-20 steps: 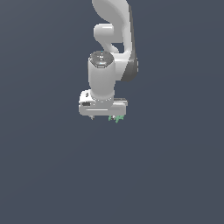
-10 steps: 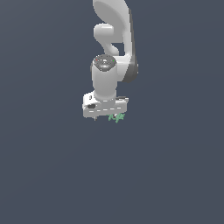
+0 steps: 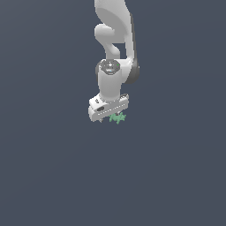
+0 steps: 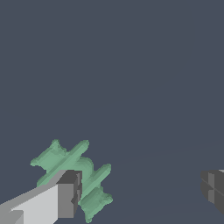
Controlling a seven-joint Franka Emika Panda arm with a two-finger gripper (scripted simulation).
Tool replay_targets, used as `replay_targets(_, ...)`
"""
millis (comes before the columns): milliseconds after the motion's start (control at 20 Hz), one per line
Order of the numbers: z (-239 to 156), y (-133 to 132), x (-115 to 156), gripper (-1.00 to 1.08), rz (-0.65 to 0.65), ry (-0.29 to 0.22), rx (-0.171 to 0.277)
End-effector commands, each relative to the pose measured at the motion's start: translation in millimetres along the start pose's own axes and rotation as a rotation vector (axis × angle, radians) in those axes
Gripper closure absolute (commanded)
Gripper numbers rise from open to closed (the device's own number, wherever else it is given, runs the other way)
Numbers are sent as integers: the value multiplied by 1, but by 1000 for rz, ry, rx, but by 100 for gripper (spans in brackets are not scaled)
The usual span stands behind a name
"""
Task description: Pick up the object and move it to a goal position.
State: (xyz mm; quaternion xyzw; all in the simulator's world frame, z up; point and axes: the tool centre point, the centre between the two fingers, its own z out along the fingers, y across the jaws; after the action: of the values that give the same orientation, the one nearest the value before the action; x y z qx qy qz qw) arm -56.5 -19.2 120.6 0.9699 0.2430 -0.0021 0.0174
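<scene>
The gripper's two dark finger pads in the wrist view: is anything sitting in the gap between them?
Mostly bare floor. The green object lies at one pad, partly behind it, while the stretch across to the other pad is bare. The wrist view shows this.

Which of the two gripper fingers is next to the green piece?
The finger overlapping the green piece in the wrist view; the other finger stands far from it, across an open gap.

White arm [image 3: 115, 35] reaching down; gripper [image 3: 111, 116] fingers spread wide.

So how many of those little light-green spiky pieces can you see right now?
1. The small light-green spiky-edged piece lies just below the white robot gripper, beside one of its fingers. More could be hidden behind the gripper.
</scene>
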Motion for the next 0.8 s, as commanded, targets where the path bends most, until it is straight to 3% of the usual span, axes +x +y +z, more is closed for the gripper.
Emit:
replay_targets(0,6,-7,-5,-92,-77,1,2)
replay_targets(750,37,-51,-34,-92,-522,13,18)
